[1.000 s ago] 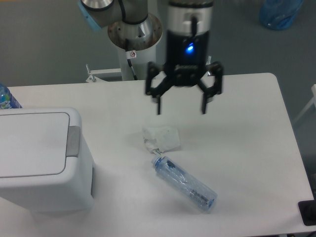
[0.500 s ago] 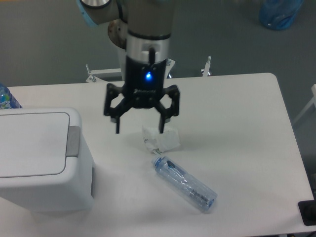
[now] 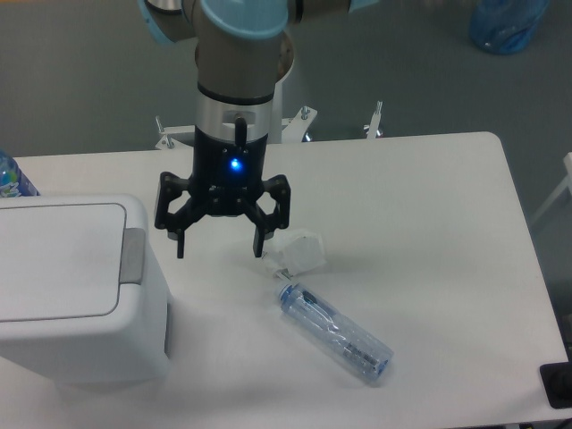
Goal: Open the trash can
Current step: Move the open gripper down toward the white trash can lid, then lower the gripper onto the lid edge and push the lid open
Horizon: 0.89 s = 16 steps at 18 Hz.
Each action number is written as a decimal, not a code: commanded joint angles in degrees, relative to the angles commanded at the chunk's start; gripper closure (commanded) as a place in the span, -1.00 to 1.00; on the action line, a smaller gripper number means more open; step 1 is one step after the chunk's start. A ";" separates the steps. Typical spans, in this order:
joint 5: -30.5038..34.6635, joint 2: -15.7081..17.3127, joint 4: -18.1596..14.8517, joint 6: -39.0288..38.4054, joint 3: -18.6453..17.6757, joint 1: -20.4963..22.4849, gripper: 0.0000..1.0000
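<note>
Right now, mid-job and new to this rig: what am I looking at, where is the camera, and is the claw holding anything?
One fixed camera looks down at a white table from the front. The grey and black column coming in from the top is the robot arm; the black claw with the blue light is its gripper, hanging above the table with its two fingers spread open and nothing between them. At the left stands the trash can, a big white bin with its flat lid down and a grey push tab on the side facing the gripper. Also on the table: a crumpled white paper and an empty clear plastic bottle lying on its side.
</note>
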 joint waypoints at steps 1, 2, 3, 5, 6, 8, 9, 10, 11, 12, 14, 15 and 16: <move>0.09 -0.09 0.00 -0.71 0.00 -0.18 -1.00; 0.00 -0.09 0.00 -0.89 0.00 -0.18 -1.00; 0.00 -0.09 0.00 -0.98 0.00 -0.35 -1.00; 0.00 -0.09 0.00 -1.06 0.00 -0.88 -1.00; 0.00 -0.17 0.00 -1.06 0.00 -0.97 -1.00; 0.00 -0.52 0.00 -1.06 0.00 -1.41 -1.00; 0.00 -0.53 0.00 -1.06 0.00 -1.84 -1.00; 0.09 -0.79 0.00 -1.06 0.00 -2.11 -1.00; 0.09 -1.05 0.00 -1.06 0.00 -2.46 -1.00; 0.09 -1.14 0.00 -1.06 0.00 -2.73 -1.00; 0.09 -1.14 0.00 -1.06 -0.09 -3.08 -1.00; 0.09 -1.14 0.00 -1.06 -0.09 -3.17 -1.00; 0.09 -1.14 0.00 -1.06 -0.09 -3.17 -1.00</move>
